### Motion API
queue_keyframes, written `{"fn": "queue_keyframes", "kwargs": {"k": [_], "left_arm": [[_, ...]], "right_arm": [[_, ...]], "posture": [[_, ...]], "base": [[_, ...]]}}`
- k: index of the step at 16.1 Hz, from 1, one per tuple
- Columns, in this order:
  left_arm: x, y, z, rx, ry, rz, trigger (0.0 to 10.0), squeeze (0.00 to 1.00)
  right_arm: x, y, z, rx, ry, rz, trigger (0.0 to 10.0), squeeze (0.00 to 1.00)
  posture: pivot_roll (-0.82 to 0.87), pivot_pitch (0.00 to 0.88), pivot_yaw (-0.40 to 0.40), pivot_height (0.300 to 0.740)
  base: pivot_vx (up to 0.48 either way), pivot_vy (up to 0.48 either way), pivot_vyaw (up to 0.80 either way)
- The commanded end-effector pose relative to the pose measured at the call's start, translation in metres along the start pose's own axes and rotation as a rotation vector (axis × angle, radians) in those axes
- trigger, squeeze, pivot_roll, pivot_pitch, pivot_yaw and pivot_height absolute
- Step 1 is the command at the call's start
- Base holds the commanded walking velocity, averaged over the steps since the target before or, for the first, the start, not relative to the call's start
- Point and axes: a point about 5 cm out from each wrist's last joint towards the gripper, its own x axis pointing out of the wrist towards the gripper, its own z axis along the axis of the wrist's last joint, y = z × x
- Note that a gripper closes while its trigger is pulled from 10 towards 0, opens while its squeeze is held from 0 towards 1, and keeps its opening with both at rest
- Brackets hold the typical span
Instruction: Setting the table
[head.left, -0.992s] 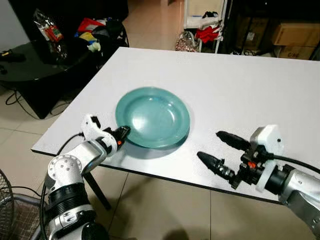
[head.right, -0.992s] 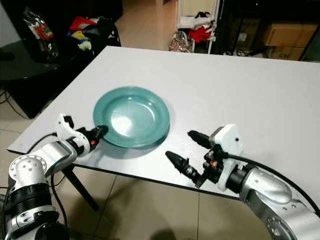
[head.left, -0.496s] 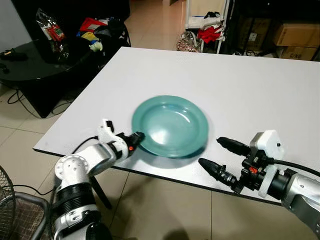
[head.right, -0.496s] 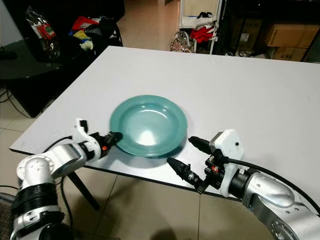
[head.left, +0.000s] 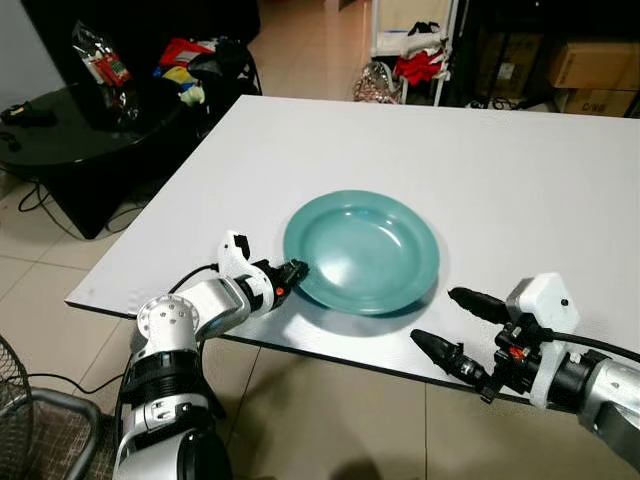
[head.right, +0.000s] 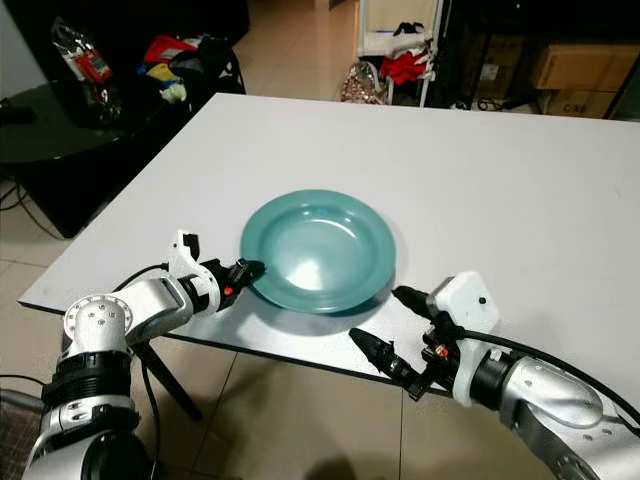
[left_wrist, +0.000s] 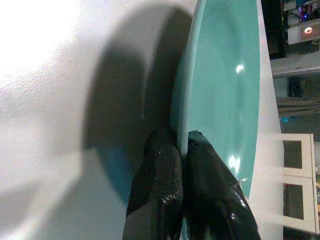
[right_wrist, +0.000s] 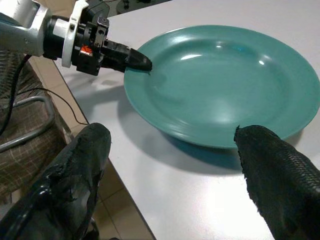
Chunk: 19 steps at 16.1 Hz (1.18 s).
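A teal plate lies on the white table near its front edge. My left gripper is shut on the plate's near-left rim; in the left wrist view its two black fingers pinch the teal plate by its edge. My right gripper stands open at the table's front edge, just right of the plate, one finger over the tabletop and the other off the edge. In the right wrist view the teal plate lies ahead between the spread fingers.
A black side table with bags and clutter stands to the far left. Cardboard boxes and a white shelf are beyond the table. The white tabletop stretches wide behind and right of the plate. Tiled floor lies below.
My left gripper has slid the plate to the right along the front edge, toward my right gripper. The right gripper has drawn back a little and stays open.
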Motion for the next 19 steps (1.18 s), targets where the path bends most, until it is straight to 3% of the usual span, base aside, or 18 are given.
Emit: {"fn": "queue_keyframes", "kwargs": {"k": [1,7,9,11,12,13,14,15,18,19], "left_arm": [[0.000,0.012,-0.004,0.031,0.036,0.095,10.0,1.00],[-0.016,0.027,0.007,0.073,0.048,0.128,10.0,1.00],[-0.037,0.030,0.020,0.089,0.007,0.107,10.0,1.00],[-0.045,0.028,0.024,0.103,-0.002,0.081,10.0,1.00],[-0.049,0.023,0.024,0.112,0.000,0.047,10.0,0.90],[-0.054,0.018,0.024,0.130,0.000,0.016,10.0,0.40],[-0.059,0.014,0.026,0.139,-0.015,-0.024,10.0,0.05],[-0.060,0.008,0.025,0.167,-0.027,-0.059,10.0,0.00],[-0.060,0.001,0.021,0.230,-0.047,-0.076,10.0,0.00],[-0.069,-0.003,0.029,0.287,-0.144,-0.090,10.0,0.00]], "right_arm": [[-0.001,0.001,0.006,-0.031,-0.020,0.005,10.0,0.00],[0.001,-0.001,0.010,-0.040,-0.045,-0.001,10.0,0.00],[0.001,-0.002,0.013,-0.035,-0.074,-0.005,10.0,0.00],[0.003,-0.003,0.014,-0.021,-0.099,-0.008,10.0,0.00],[0.004,-0.002,0.015,-0.018,-0.110,-0.002,10.0,0.00],[0.006,-0.001,0.017,-0.014,-0.120,0.002,10.0,0.00],[0.007,-0.001,0.017,-0.007,-0.129,0.004,10.0,0.00],[0.009,0.000,0.015,0.000,-0.131,0.007,10.0,0.00],[0.012,0.002,0.018,0.007,-0.153,0.011,10.0,0.00],[0.012,0.003,0.021,0.012,-0.172,0.004,10.0,0.00]], "posture": [[-0.16,0.000,0.115,0.740],[-0.15,0.000,0.117,0.740],[-0.14,0.000,0.121,0.740],[-0.12,0.000,0.117,0.740],[-0.12,0.000,0.118,0.740],[-0.12,0.000,0.119,0.740],[-0.11,0.000,0.116,0.740],[-0.11,0.000,0.113,0.740],[-0.12,0.000,0.120,0.740],[-0.12,0.000,0.121,0.740]], "base": [[0.000,0.000,0.00],[0.000,0.000,0.00],[0.000,0.000,0.00],[0.000,0.000,0.00],[0.000,0.000,0.00],[0.000,0.000,0.00],[0.000,0.000,0.00],[0.000,0.000,0.00],[0.000,0.000,0.00],[0.000,0.000,0.00]]}}
